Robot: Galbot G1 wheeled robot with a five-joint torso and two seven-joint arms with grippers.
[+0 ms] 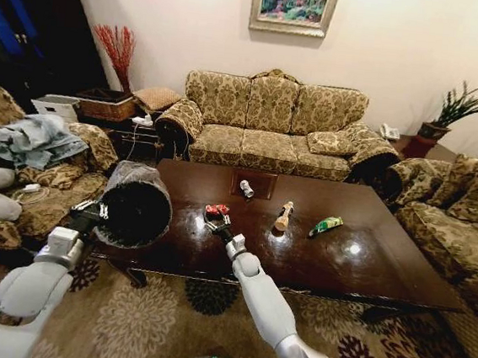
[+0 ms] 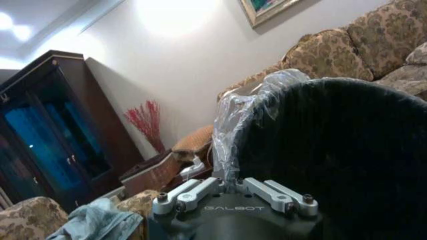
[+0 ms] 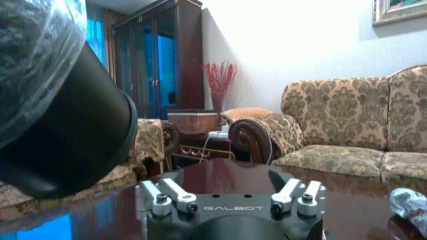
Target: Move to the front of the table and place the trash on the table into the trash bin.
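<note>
Left tool (image 1: 94, 211) clamped on trash bin (image 1: 135, 204) | right tool (image 1: 215, 221) grip unclear, at can (image 1: 216, 211)

The left arm rises from the lower left of the head view, its left gripper (image 1: 92, 211) clamped on the rim of the round black bin with clear liner (image 1: 137, 206) — held tilted. The right arm stretches up from the bottom centre, its right gripper (image 1: 216, 221) open at the red-and-white can (image 1: 216, 211).
</note>
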